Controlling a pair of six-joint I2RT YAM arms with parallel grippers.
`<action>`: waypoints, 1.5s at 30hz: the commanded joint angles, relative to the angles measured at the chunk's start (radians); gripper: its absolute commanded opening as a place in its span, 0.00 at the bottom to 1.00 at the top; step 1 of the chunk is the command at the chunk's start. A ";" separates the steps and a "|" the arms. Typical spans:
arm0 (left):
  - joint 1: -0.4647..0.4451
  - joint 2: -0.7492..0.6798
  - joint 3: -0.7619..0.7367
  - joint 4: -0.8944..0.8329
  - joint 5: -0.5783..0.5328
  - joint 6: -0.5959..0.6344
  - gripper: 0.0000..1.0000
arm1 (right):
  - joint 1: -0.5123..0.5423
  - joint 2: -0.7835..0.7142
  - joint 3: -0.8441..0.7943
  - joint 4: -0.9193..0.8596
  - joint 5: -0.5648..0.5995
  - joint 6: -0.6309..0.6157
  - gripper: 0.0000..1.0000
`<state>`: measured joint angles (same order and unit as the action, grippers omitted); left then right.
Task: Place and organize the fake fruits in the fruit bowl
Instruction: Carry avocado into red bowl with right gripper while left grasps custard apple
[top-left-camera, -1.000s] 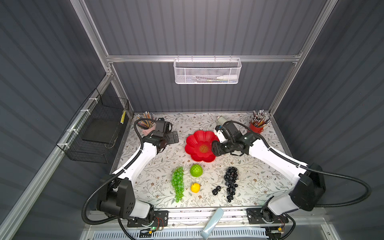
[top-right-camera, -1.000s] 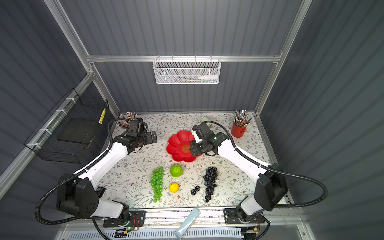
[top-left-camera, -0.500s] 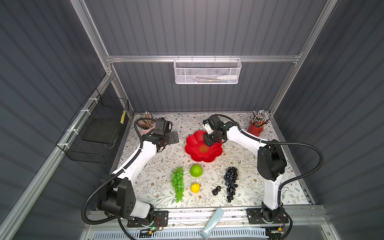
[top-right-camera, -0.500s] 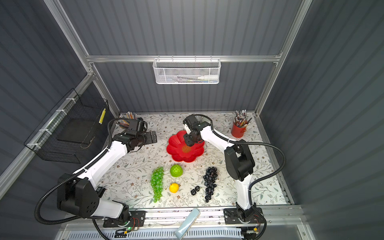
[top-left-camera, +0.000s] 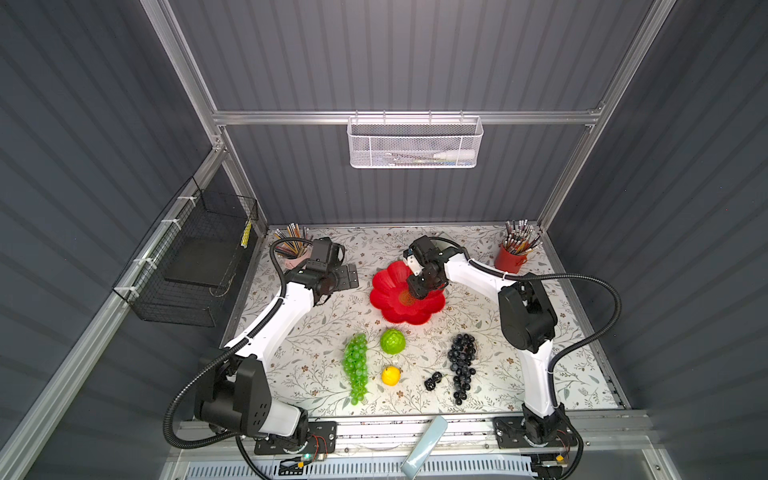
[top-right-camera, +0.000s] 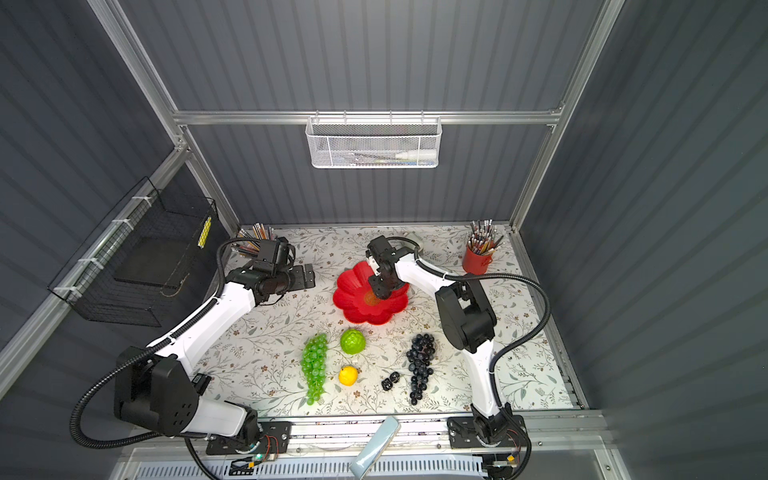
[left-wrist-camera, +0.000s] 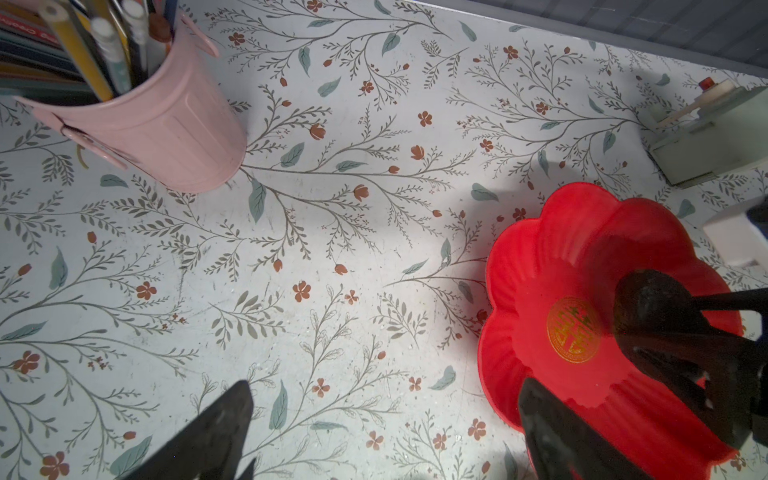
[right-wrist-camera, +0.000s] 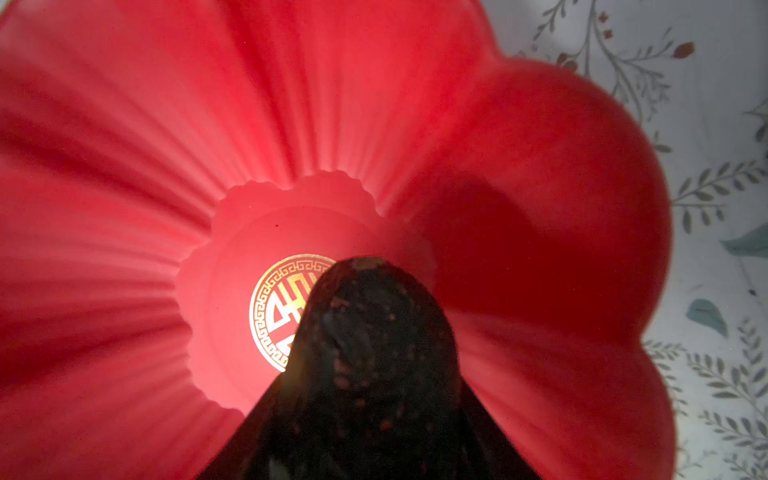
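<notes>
The red flower-shaped fruit bowl (top-left-camera: 386, 291) (top-right-camera: 351, 291) stands at mid-table. My right gripper (top-left-camera: 417, 291) (right-wrist-camera: 370, 415) hangs over its gold centre (right-wrist-camera: 274, 307), shut on the black bumpy oval (right-wrist-camera: 370, 332) (left-wrist-camera: 648, 303), which points down into the bowl. In front of the bowl lie a green grape bunch (top-left-camera: 355, 368), a lime-green scaly ball (top-left-camera: 392, 341), a small yellow fruit (top-left-camera: 390, 375), a tiny black berry cluster (top-left-camera: 433, 380) and a dark-purple grape bunch (top-left-camera: 461, 365). My left gripper (top-left-camera: 347, 276) (left-wrist-camera: 384, 436) is open and empty over bare table, left of the bowl (left-wrist-camera: 540, 270).
A pink cup of pencils (top-left-camera: 293, 249) (left-wrist-camera: 166, 124) stands at the back left, close behind my left wrist. A red pencil cup (top-left-camera: 511, 257) is at the back right. A small white object (left-wrist-camera: 706, 141) sits behind the bowl. A black wire basket (top-left-camera: 199, 266) hangs on the left wall.
My right gripper has moved left from the bowl's right rim to above its centre, carrying the black oval, and the arm has swung forward. The left arm has not moved.
</notes>
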<state>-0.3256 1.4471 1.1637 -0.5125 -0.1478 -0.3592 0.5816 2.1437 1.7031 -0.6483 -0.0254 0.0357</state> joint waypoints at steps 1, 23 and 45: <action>0.002 0.004 -0.008 -0.026 0.023 0.009 1.00 | -0.009 0.030 0.044 -0.010 0.012 -0.020 0.40; 0.002 0.054 0.151 -0.192 0.128 0.078 1.00 | -0.007 0.026 0.019 0.054 0.021 -0.030 0.74; -0.289 0.302 0.304 -0.452 0.306 0.143 1.00 | -0.006 -0.566 -0.483 0.323 0.036 0.128 0.87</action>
<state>-0.5716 1.7329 1.4376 -0.8810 0.1581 -0.2428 0.5800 1.6192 1.3098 -0.4160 0.0036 0.0986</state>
